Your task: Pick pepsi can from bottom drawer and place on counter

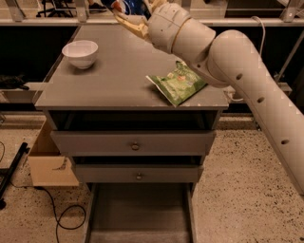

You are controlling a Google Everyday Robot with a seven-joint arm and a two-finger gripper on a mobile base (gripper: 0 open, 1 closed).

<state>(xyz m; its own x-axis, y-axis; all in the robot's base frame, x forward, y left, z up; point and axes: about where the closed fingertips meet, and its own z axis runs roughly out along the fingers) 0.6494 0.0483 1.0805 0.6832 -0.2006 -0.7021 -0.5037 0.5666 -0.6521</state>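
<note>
You had the pepsi can (125,5) out of the bottom drawer (140,216), gripper (134,13) pinching it above the tabletop (118,71); setting it down remained.

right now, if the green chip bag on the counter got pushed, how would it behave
The green chip bag looks crinkled and thin, so it is probably floppy and light. It lies flat, so it should slide, not roll. It sits near the front edge of the counter and might slip off. The tool, above the back edge, is shut on the pepsi can.
</note>
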